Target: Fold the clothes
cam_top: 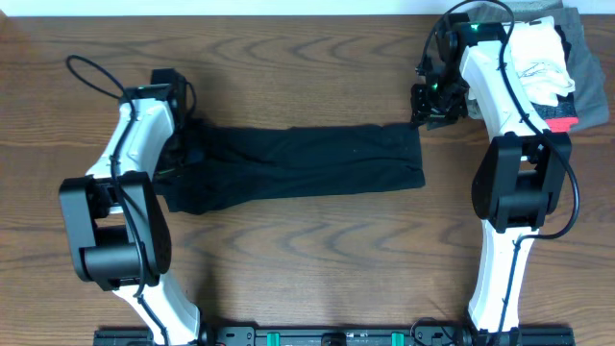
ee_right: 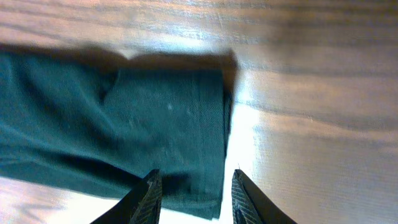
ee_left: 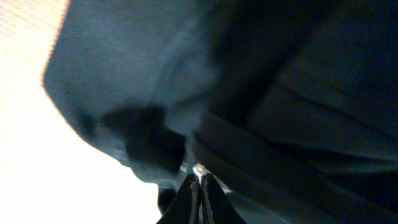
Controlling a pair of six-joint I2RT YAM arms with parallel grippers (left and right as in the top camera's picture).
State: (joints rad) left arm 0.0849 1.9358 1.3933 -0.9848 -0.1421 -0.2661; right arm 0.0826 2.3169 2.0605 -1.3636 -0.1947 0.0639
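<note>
The black T-shirt (cam_top: 307, 163) lies across the middle of the surface (cam_top: 307, 58) as a long, narrow band running left to right; sleeves and sides look turned in, so the lengthwise folds seem done. Its right end is square and flat; its left end is wider and rumpled, bunched under the left arm (cam_top: 125, 183); no logo or tag shows in any view.

The left jaws are together at that left end; in the left wrist view the tips meet with dark cloth crowding against them, and they appear to nip a thin fold of the shirt, though the blur keeps that from being certain. The right arm (cam_top: 509, 144) reaches over the far right part of the surface; the right jaws stand apart and empty, hovering over the band's right edge near its far corner, with bare wood beside the hem — not touching the cloth as far as I can tell.

A pile of folded garments (cam_top: 548, 58), white, grey and a strip of red, sits in the far right corner of the surface, apart from the shirt and close beside the right arm.

By my judgement the job is about halfway; what remains is the crosswise folding — one end brought over the other into a compact packet — and perhaps setting it with the pile.
</note>
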